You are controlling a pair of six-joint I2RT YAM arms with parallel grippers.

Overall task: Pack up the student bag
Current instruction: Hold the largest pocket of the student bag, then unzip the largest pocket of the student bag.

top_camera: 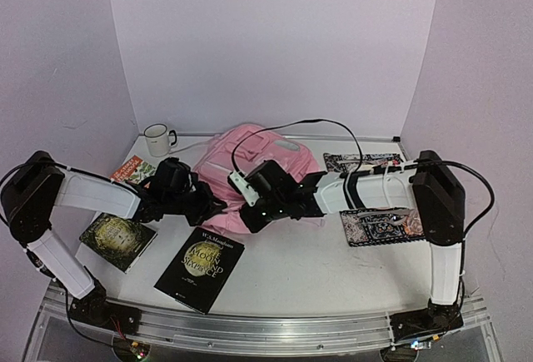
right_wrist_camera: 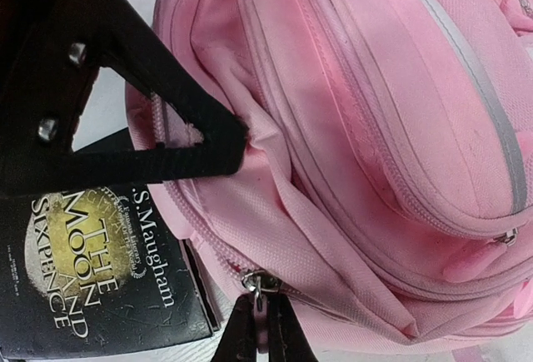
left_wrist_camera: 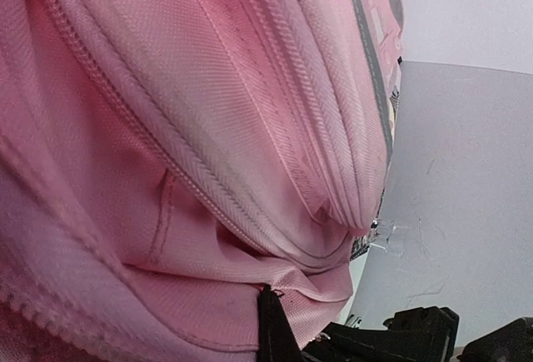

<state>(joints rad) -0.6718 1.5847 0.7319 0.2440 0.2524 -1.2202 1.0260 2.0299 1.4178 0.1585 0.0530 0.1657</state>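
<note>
The pink student bag [top_camera: 258, 158] lies at the middle back of the table and fills the left wrist view [left_wrist_camera: 183, 129] and the right wrist view [right_wrist_camera: 375, 129]. My left gripper [top_camera: 218, 205] is shut on a fold of the bag's fabric at its near left edge; its dark fingers [right_wrist_camera: 208, 141] pinch the cloth, and a fingertip [left_wrist_camera: 273, 320] presses into pink fabric. My right gripper [right_wrist_camera: 265, 316] is shut on the metal zipper pull [right_wrist_camera: 260, 283] of the bag's near seam, just right of the left gripper [top_camera: 252, 217].
A black book titled The Moon and Sixpence [top_camera: 200, 269] lies in front of the bag, partly under its edge [right_wrist_camera: 92, 270]. Another dark book [top_camera: 118, 240] and a red-green book [top_camera: 133, 169] lie left. A white mug [top_camera: 156, 139] stands back left. A patterned mat lies right.
</note>
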